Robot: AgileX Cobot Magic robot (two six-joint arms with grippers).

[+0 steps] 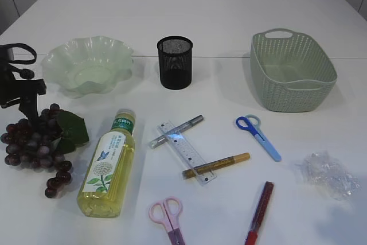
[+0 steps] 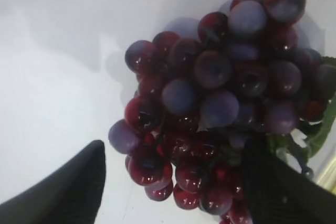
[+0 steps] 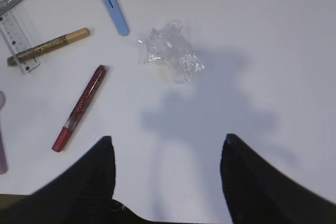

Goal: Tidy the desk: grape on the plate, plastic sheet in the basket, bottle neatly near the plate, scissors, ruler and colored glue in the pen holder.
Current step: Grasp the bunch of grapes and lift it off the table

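Grape bunch (image 1: 35, 144) lay on the desk (image 1: 229, 15) at the left, not yet on the plate (image 1: 87, 64); the left claw (image 2: 173, 182) stood open with its fingers either side of the bunch's lower grapes, nothing gripped as far as the pictures showed. Judged barely begun: plate, pen holder (image 1: 175, 61) and basket (image 1: 291, 70) all looked empty. Plastic sheet (image 1: 328, 175) sat crumpled at the right, the right claw (image 3: 165, 177) open above the desk, well short of it. Bottle (image 1: 109, 164) lay on its side beside the grapes. Ruler (image 1: 186, 152) lay on top of a silver glue pen (image 1: 176, 131) and a gold one (image 1: 217, 166); red glue pen (image 1: 260, 213), blue scissors (image 1: 258, 136) and pink scissors (image 1: 168, 217) lay loose. Ruler probably needed clearing before the crossed pens.
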